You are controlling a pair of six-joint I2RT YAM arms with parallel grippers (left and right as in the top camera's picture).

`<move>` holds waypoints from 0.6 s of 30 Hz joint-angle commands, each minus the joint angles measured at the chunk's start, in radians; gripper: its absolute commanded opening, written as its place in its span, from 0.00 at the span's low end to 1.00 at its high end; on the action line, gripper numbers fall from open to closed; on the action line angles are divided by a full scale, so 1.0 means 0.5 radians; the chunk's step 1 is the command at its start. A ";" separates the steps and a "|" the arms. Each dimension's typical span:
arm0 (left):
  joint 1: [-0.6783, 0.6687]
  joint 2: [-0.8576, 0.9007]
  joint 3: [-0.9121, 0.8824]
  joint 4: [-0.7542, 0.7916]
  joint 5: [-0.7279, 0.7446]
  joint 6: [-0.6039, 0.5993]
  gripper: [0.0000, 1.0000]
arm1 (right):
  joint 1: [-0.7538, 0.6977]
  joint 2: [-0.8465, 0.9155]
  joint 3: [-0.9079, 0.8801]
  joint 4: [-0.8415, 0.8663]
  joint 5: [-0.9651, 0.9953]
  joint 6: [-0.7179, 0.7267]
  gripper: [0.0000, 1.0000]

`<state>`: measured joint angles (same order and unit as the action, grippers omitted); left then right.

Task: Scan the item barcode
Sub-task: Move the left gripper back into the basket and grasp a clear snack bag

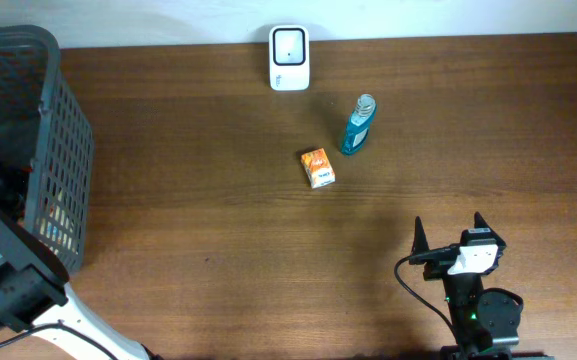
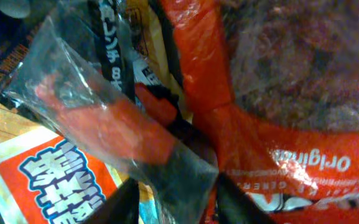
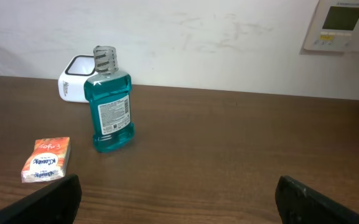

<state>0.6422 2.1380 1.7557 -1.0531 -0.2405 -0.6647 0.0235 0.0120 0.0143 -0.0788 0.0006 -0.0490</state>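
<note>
The right pincer (image 1: 448, 224) is fitted with black fingers (image 1: 418, 240), a white block (image 1: 473, 260) and a black cable (image 1: 415, 288); the left arm (image 1: 8, 285) is cased black and white.

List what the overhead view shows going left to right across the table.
Dark mesh basket → white scanner → orange box → blue mouthwash bottle → right end effector, open. I left out the left arm because it overlaps the basket.

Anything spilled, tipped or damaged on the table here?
Nothing stands out. The bottle stands upright and capped, the box lies flat, and the scanner sits at the far edge. No spill shows.
</note>
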 commanded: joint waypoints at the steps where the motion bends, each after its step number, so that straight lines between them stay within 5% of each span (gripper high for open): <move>1: 0.023 0.018 -0.005 0.003 -0.079 0.156 0.20 | 0.018 -0.011 -0.018 -0.005 0.017 0.002 0.98; 8: 0.021 0.013 0.002 -0.043 -0.070 0.242 0.00 | 0.018 -0.011 -0.018 -0.005 0.017 0.002 0.98; 18: 0.021 -0.235 0.028 -0.040 0.128 0.242 0.00 | 0.018 -0.011 -0.018 -0.005 0.017 0.002 0.98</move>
<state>0.6434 2.1265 1.7557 -1.0763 -0.2325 -0.5606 0.0235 0.0120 0.0143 -0.0788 0.0006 -0.0490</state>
